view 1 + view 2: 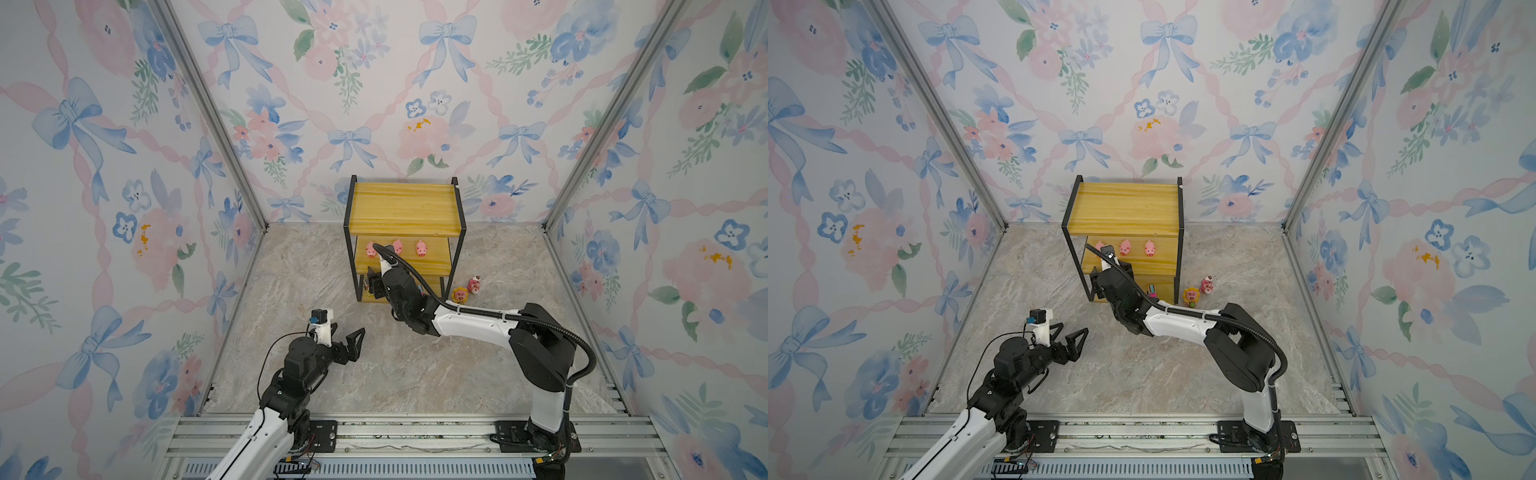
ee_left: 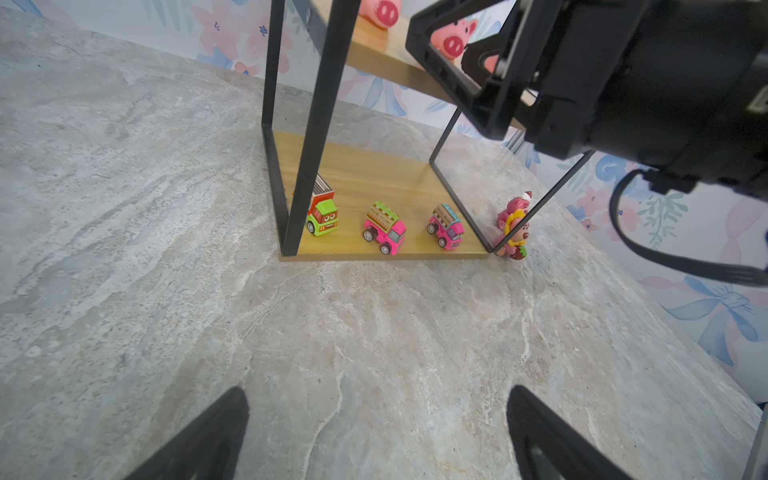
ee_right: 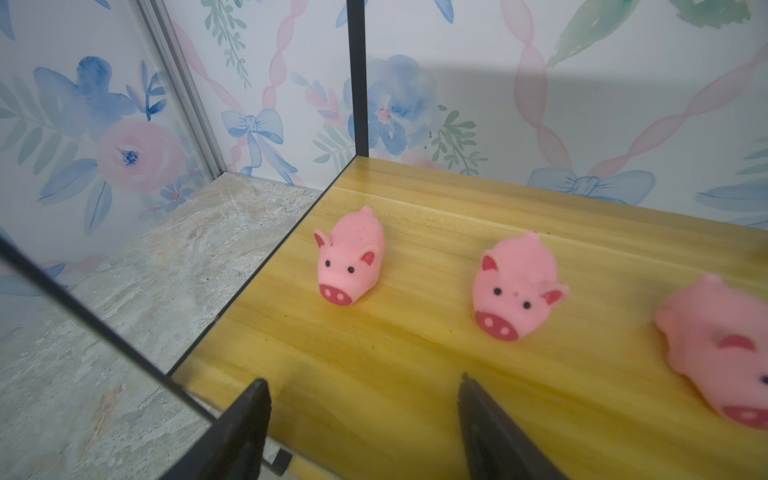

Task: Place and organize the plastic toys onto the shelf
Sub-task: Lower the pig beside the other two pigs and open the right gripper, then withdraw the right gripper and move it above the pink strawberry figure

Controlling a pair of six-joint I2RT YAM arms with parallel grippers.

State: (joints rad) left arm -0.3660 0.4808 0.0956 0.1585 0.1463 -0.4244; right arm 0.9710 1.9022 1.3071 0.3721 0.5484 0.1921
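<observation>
Six down, two to go. On the shelf (image 1: 403, 203), middle board: three pigs (image 3: 349, 257) abreast, snouts and long axes toward the front edge. Bottom board: three vehicles (image 2: 384, 226), noses roughly frontward too. Left to shelve: two bears (image 1: 460, 294) on the counter (image 1: 374, 374), just beside the shelf's right foot. Right tool (image 3: 361, 382) parted, empty, before the pigs; left tool (image 2: 378, 395) likewise spread, empty.

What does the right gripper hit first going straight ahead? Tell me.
Probably the pink pig nearest the shelf corner post; the right gripper is open, aimed roughly at it, though depth is unclear.
</observation>
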